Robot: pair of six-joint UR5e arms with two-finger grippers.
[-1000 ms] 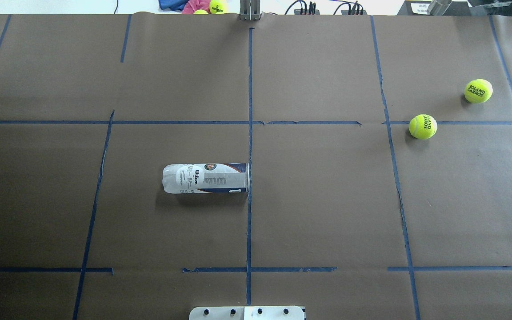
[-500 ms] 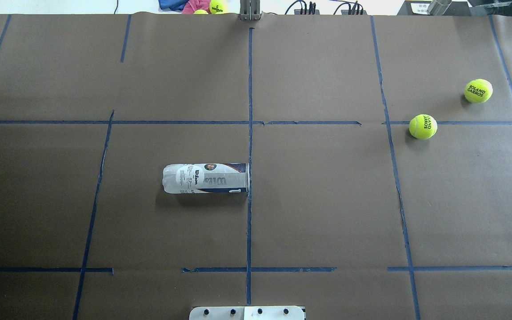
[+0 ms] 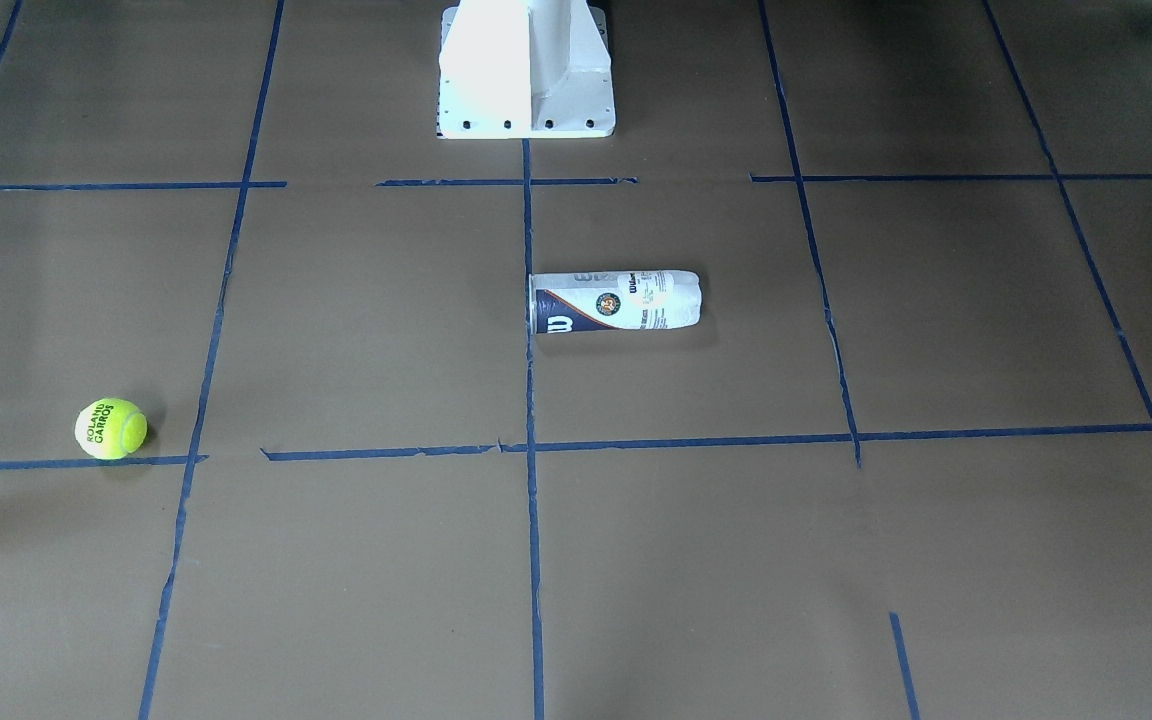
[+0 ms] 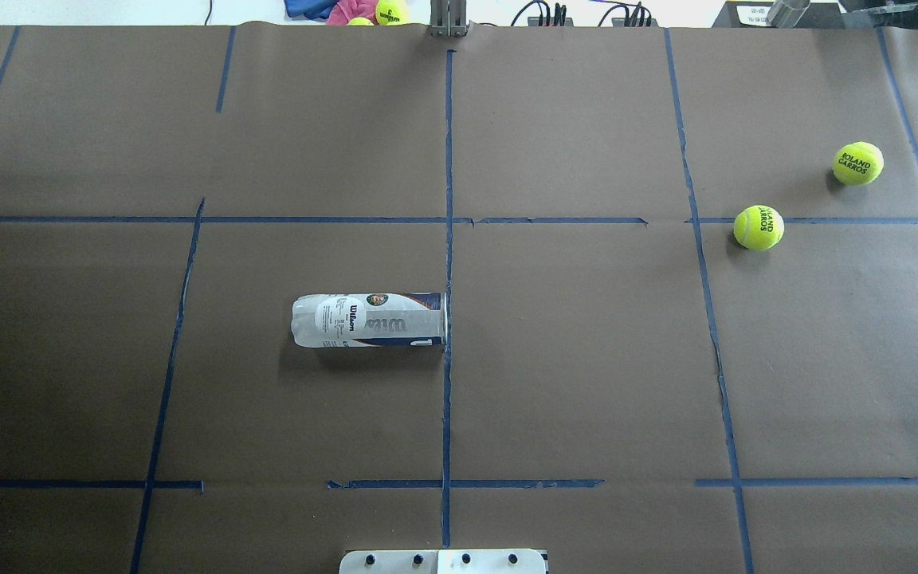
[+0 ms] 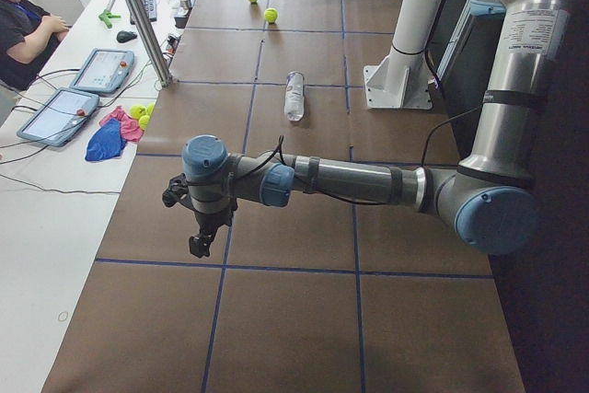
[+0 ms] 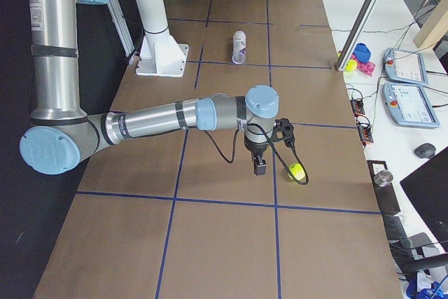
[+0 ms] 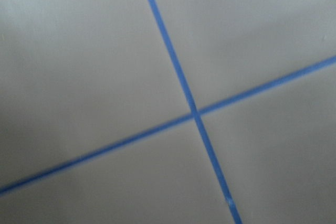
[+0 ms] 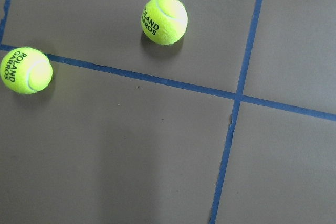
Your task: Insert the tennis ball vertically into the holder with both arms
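Pincer check: my left pincer (image 5: 199, 244) and right pincer (image 6: 260, 168), can't tell open or closed. Scene matches a second ago: Wilson can (image 4: 369, 320) lies flat, tennis balls (image 4: 759, 227) untouched, task unstarted.

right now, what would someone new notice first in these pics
The clear holder lies on its side near the table's middle, its rimmed end at the centre tape line. Two yellow tennis balls sit apart on the robot's right side, the farther ball nearer the table's edge. The left arm and the right arm each reach out over their own end of the table.
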